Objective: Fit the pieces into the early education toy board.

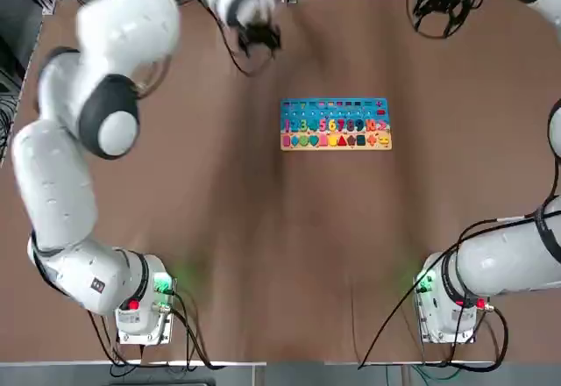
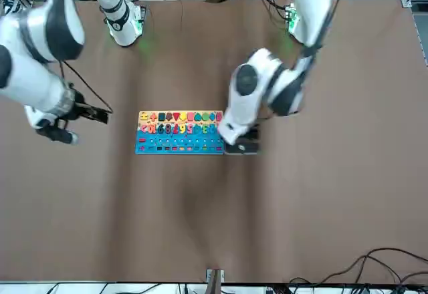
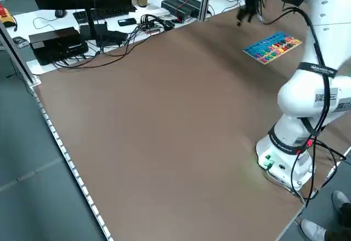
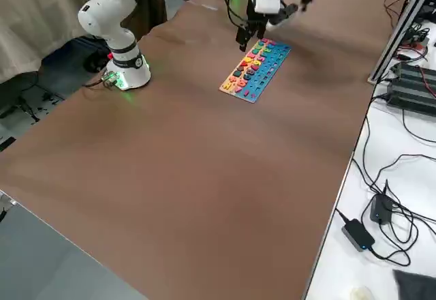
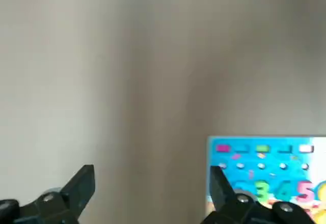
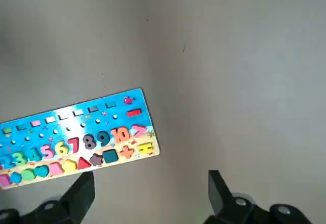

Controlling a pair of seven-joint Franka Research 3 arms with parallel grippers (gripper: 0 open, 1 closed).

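The early education toy board (image 1: 335, 124) lies flat near the middle of the brown counter (image 1: 263, 254), a little toward its far edge. On its blue part, coloured numbers read 1 to 10 (image 6: 120, 134); the tan strip beneath carries coloured shapes plus a plus sign and an equals sign. The slots visible are filled. The left hand (image 1: 257, 39) hangs above the counter toward the far edge, off the board's left end, fingers spread wide and empty. The right hand (image 1: 441, 7) hovers by the far right edge, likewise wide and empty.
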